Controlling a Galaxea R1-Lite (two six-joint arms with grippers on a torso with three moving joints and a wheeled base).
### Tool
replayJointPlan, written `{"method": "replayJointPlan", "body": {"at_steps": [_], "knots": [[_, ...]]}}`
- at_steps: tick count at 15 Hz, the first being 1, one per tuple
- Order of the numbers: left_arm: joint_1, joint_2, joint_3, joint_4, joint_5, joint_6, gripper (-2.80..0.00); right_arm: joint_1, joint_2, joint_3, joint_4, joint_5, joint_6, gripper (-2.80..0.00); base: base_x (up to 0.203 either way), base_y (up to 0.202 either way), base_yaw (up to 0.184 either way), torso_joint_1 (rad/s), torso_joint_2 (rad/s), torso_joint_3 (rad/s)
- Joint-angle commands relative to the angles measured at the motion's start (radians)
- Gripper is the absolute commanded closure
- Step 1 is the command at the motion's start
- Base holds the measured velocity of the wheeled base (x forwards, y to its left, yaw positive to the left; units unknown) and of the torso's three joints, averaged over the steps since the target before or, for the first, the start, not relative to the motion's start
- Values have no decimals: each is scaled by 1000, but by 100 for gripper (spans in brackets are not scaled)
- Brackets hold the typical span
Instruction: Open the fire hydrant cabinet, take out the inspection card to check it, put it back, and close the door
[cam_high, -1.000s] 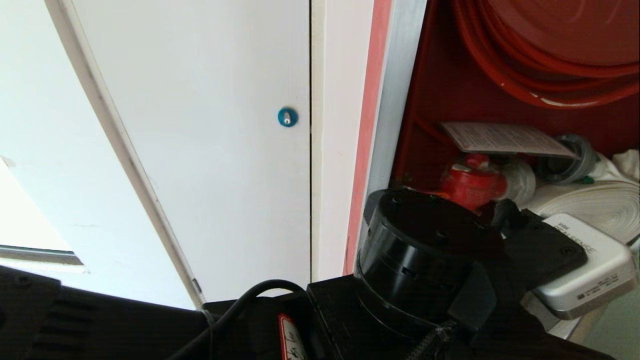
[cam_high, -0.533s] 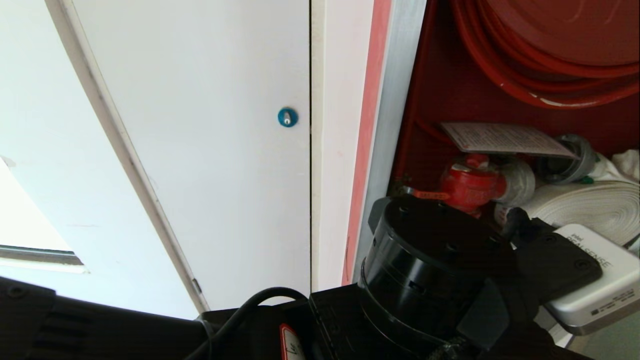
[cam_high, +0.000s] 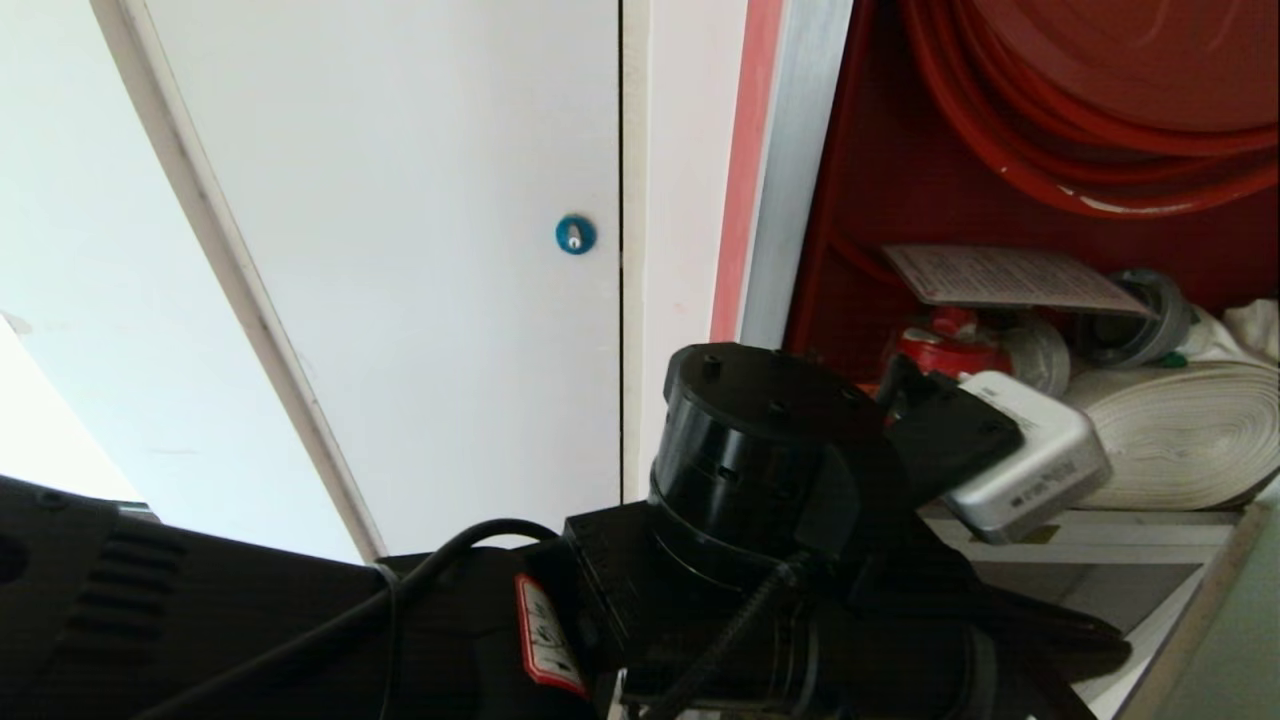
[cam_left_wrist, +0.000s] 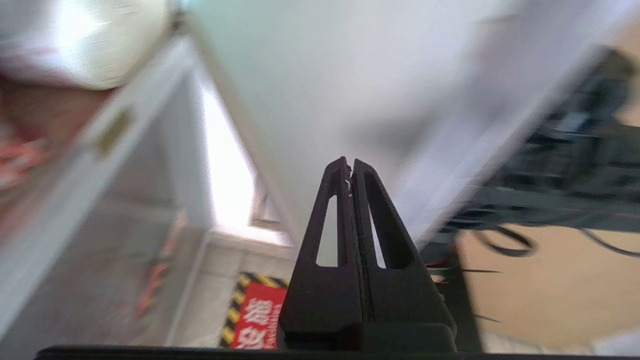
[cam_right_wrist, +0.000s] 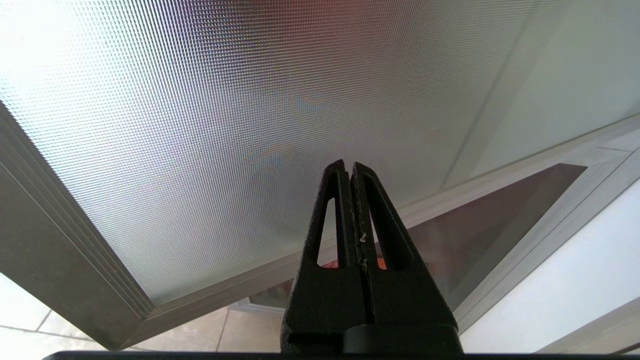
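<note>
The fire hydrant cabinet (cam_high: 790, 170) stands open, showing its red inside, red hose reel (cam_high: 1100, 100) and red valve (cam_high: 940, 345). The inspection card (cam_high: 1010, 277) lies flat on top of the valve, with nothing holding it. My left arm's wrist (cam_high: 780, 450) hangs in front of the cabinet's lower left corner, below the card. In the left wrist view my left gripper (cam_left_wrist: 347, 162) is shut and empty. My right gripper (cam_right_wrist: 348, 165) is shut and empty, close to the door (cam_right_wrist: 200, 125), a patterned glass panel in a silver frame.
A plain white panel with a blue round lock (cam_high: 575, 234) stands left of the cabinet. A white rolled hose (cam_high: 1180, 430) lies right of the valve. A red floor sign with yellow-black stripes (cam_left_wrist: 255, 320) shows below the left gripper.
My left wrist has swung up and to the left in front of the cabinet and now covers more of the valve. The card and the right arm have not moved.
</note>
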Motion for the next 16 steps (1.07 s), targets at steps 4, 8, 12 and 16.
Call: {"method": "replayJointPlan", "body": {"at_steps": [4,8,12,16], "knots": [[123,-43,90,-7,-3,3,0,0,0,0,0,1,-4,0,0,0,0,0,0,0],[213,-134,214,-8,-6,5,0,0,0,0,0,1,-3,0,0,0,0,0,0,0],[325,-243,376,-11,-4,42,0,0,0,0,0,1,-3,0,0,0,0,0,0,0],[536,-364,552,-115,-4,38,0,0,2,0,0,1,-3,0,0,0,0,0,0,0]]}}
